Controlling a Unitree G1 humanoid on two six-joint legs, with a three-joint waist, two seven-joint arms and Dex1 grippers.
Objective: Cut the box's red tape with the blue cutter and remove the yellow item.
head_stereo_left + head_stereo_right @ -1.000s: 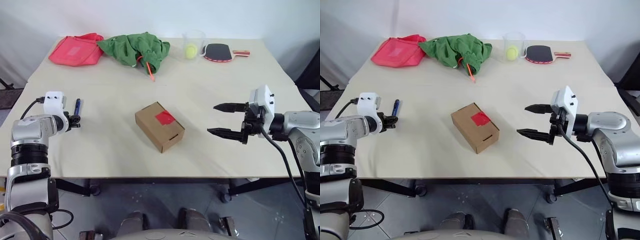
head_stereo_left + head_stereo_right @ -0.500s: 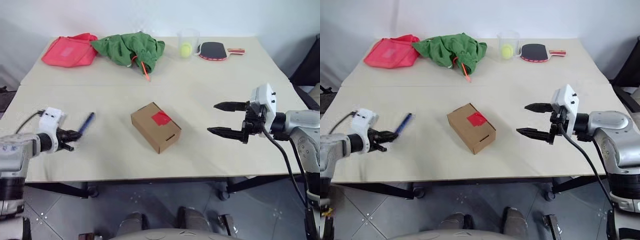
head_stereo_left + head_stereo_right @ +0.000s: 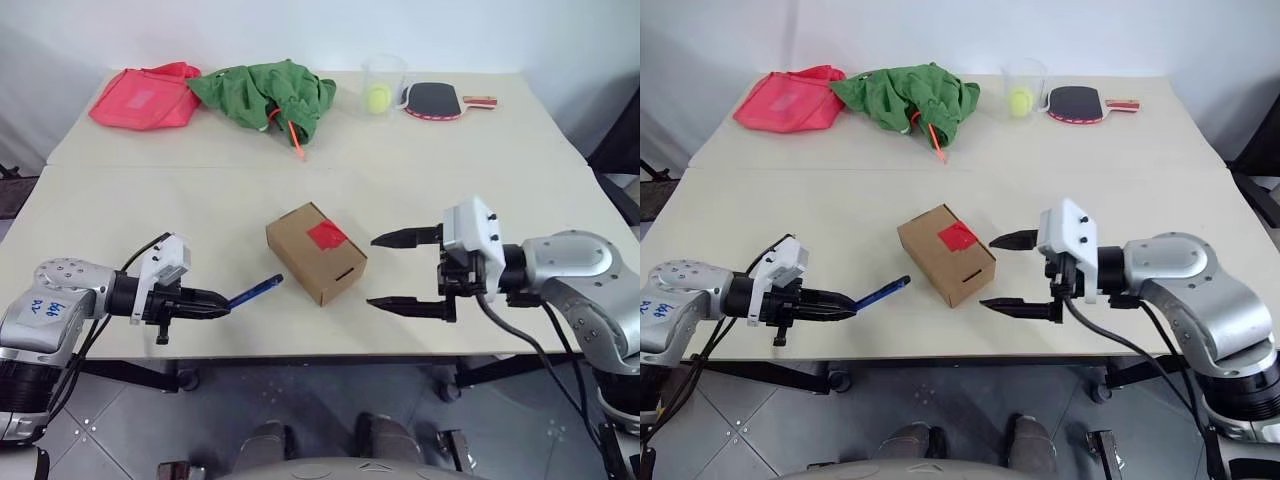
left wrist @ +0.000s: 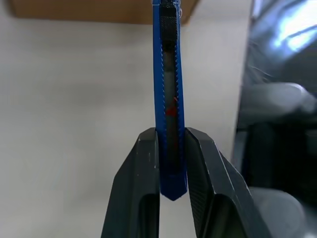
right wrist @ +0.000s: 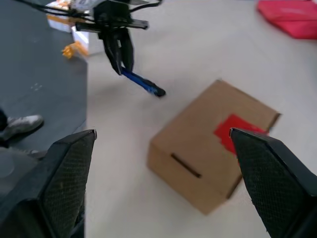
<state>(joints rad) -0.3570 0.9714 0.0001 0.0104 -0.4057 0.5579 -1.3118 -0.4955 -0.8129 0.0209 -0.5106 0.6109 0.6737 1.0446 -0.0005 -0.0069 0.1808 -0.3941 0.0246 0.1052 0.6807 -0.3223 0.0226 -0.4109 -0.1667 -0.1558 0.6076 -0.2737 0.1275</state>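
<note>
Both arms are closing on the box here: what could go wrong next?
1. The left gripper pinches the cutter only at its tail end, so pressing on the red tape could twist or slip it.
2. The box lies free on the table; the right gripper is open and not yet around it, so a push from the cutter might slide it.

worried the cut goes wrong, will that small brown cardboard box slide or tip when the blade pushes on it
The small brown cardboard box probably slides: it looks light and rests free on the smooth table, ungripped. Tipping seems unlikely, since it lies low and flat. The open right gripper could brace it.
</note>
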